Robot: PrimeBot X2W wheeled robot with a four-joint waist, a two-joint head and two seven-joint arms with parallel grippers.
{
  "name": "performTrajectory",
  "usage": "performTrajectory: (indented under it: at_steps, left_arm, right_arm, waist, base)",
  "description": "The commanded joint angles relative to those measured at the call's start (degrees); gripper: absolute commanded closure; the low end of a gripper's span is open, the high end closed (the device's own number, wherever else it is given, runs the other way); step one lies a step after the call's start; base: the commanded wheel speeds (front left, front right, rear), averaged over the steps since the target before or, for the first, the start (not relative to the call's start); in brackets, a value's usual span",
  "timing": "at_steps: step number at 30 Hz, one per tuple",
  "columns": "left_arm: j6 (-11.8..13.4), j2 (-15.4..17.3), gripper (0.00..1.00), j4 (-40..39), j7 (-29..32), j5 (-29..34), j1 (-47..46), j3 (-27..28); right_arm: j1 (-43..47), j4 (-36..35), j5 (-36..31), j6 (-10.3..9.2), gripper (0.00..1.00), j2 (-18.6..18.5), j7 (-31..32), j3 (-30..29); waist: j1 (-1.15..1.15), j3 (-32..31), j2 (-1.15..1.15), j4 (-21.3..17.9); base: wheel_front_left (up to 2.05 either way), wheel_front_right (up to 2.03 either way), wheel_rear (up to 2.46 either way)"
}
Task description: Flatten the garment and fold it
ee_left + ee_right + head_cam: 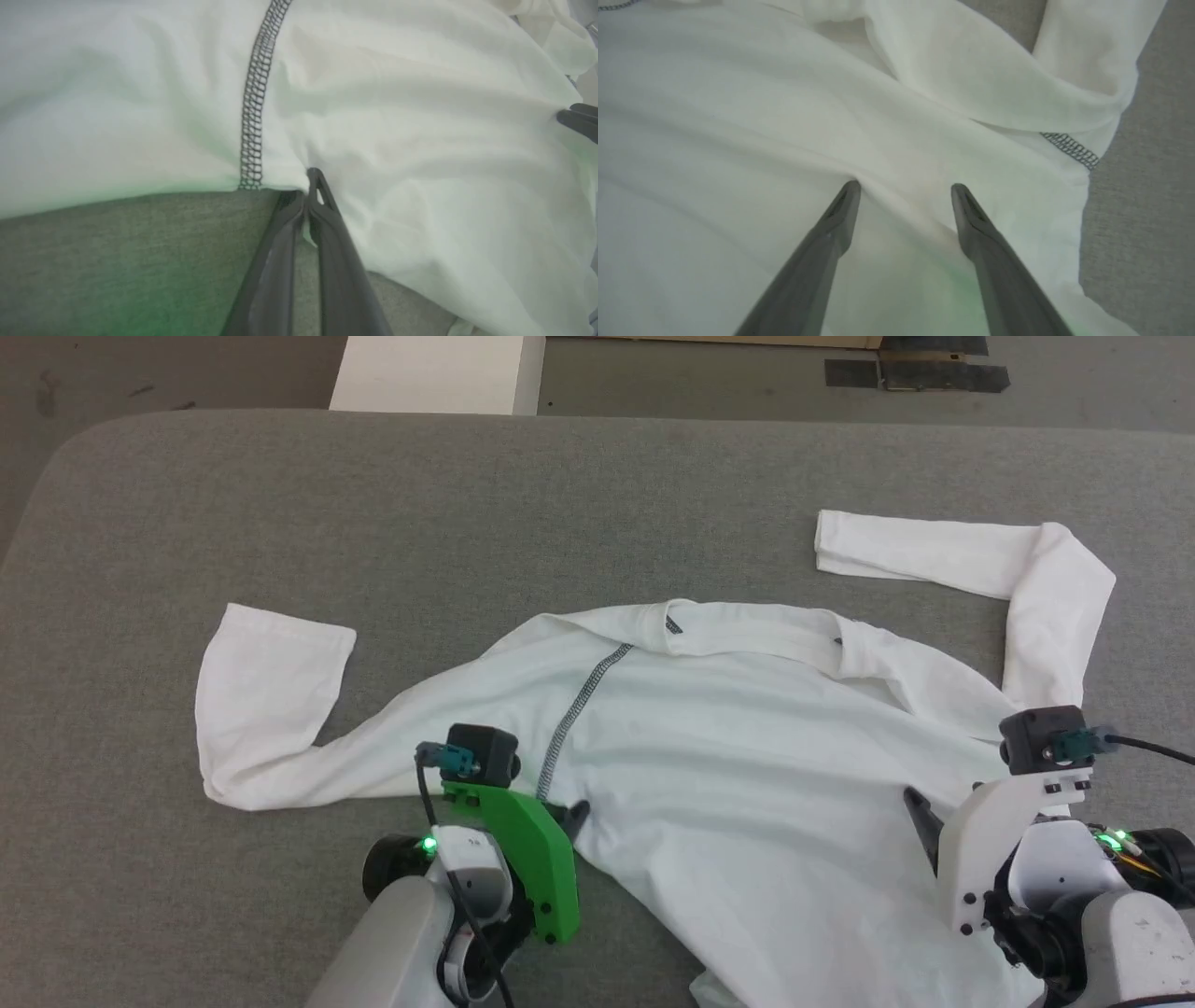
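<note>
Garment (pixel 747 756): white long-sleeved shirt spread on the grey table top (pixel 560 504), its near edge caught by the left claw (pixel 303 186).
Grip, left claw: fingers pressed together on the shirt's edge, with a small tuck of white cloth between the tips and puckers spreading from the pinch.
Just beside it: a dark stitched seam (pixel 254 107) ends at the same edge, a little to the claw's left, and runs away from the tips toward the neck.
Under it: bare table top on the near side of the edge.
Grip, right claw (pixel 906 189): fingers spread wide with nothing clamped. Both tips are down at the cloth of the shirt's body, and a soft ridge runs between them.
Beside it: a second seam (pixel 1069 148) off to its right, near the shirt's side edge and partly under a folded-over flap.
Between the claws: the wrinkled body of the shirt.
Ahead of the claws: the collar (pixel 747 627) with a small dark label (pixel 674 625).
Outward, left claw's side: the left-hand sleeve (pixel 271 709) runs off sideways, then bends away from the robot.
Outward, right claw's side: the right-hand sleeve (pixel 1046 579) runs ahead, then doubles back toward the middle.
Farthest: a white block (pixel 434 373) on the floor (pixel 700 378), past the table's far edge.
</note>
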Motion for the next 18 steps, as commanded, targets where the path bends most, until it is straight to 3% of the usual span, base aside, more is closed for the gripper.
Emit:
performTrajectory:
  at_steps: [1,8,13,15,16,17,18]
  left_arm:
    - [-0.8,0.5,1.0,0.3,2.0,-0.9,2.3,-1.1]
    - [-2.9,6.5,1.0,-7.8,16.7,-6.0,8.9,-4.0]
    - [-0.7,9.7,1.0,-14.8,24.3,-9.7,13.6,-3.3]
    - [0.2,9.5,1.0,-17.6,23.4,-11.1,14.5,-1.6]
    - [0.5,9.1,0.73,-18.4,22.9,-11.9,14.7,-0.8]
    - [0.9,8.7,0.0,-19.8,21.6,-12.9,14.9,0.7]
    - [1.3,8.3,0.0,-21.0,20.4,-13.6,14.9,2.0]
  right_arm:
    - [-0.6,-0.2,-0.2,-0.08,0.0,-0.1,-0.5,-0.3]
    - [-0.4,-1.5,-0.2,-0.08,0.0,0.0,-0.8,-2.0]
    - [-0.3,-2.4,-0.3,-0.08,0.0,0.1,-0.7,-2.7]
    - [-0.2,-2.7,-0.3,-0.08,0.0,0.1,-0.5,-2.9]
    - [-0.2,-2.8,-0.3,-0.08,0.0,0.1,-0.4,-2.9]
    - [-0.2,-2.8,-0.1,-0.08,0.0,0.1,-0.4,-3.0]
    - [-0.2,-2.9,0.0,-0.08,0.0,0.1,-0.4,-3.2]
  waist:
    - [0.0,-0.1,0.0,0.1]
    - [0.0,-0.4,0.0,0.9]
    - [0.0,-0.3,0.0,1.7]
    - [0.0,-0.2,0.0,1.9]
    - [0.0,-0.2,0.0,2.0]
    - [0.0,-0.2,0.0,2.1]
    - [0.0,-0.3,0.0,2.1]
  base:
    - [0.0,0.0,0.0]
    - [0.0,0.0,0.0]
    - [0.0,0.0,0.0]
    - [0.0,0.0,0.0]
    - [0.0,0.0,0.0]
    - [0.0,0.0,0.0]
    - [0.0,0.0,0.0]
